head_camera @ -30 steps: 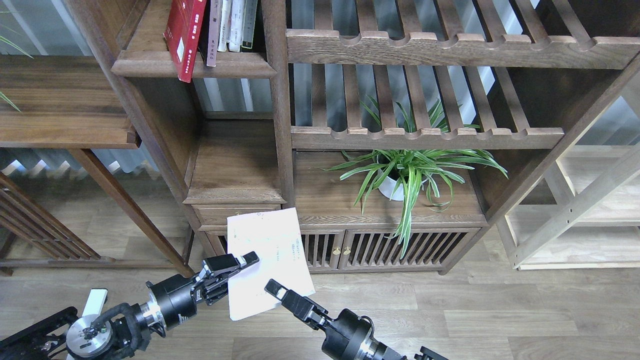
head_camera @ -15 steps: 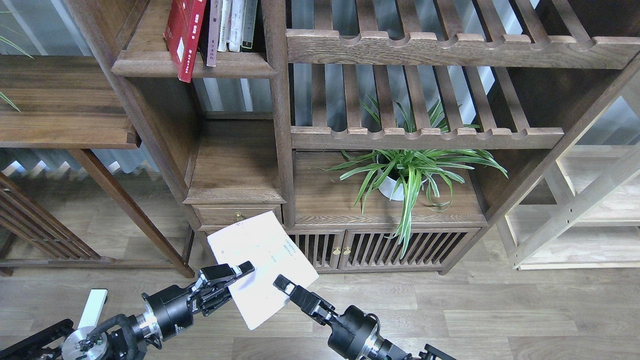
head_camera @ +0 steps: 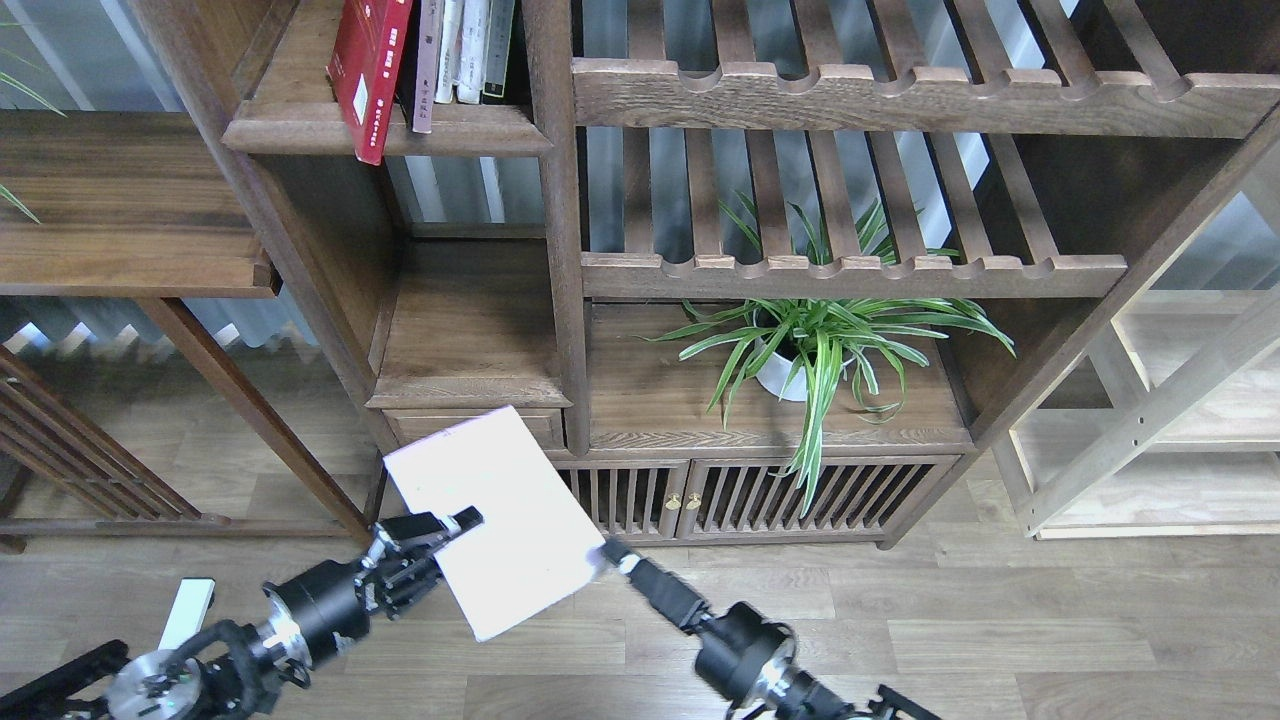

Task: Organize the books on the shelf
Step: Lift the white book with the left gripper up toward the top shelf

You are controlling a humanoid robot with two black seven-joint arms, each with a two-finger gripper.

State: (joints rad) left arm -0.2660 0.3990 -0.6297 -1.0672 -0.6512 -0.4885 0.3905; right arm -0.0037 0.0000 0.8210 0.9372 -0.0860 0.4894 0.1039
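White book (head_camera: 497,520) held low in front of the bookcase (head_camera: 560,250), over the wood floor (head_camera: 1000,620), tilted with its top corner leaning left and its pale cover facing up; cover washed out, no print legible. Left gripper (head_camera: 440,527) comes in from lower left, jaws closed on the book's left edge, one finger lying across the cover, the other under it. Right gripper (head_camera: 612,553) reaches up from the bottom centre and meets the book's right edge near its lower corner; it is seen thin and end-on there, so cannot tell whether those jaws are open or closed, nor whether they grip the book or merely touch it. Shelf (head_camera: 300,125) is at upper left, well above the held book: a solid dark board with a rounded front edge. On it a red book (head_camera: 368,70) stands tilted, its lower corner sticking out past the front edge; just right of it a dark book (head_camera: 428,65), then thin pale-spined books (head_camera: 470,50) upright against the post. Left half of the shelf surface bare. To the right, a potted plant (head_camera: 815,340) sits on the cabinet top (head_camera: 650,400) under the slatted shelves (head_camera: 850,270).
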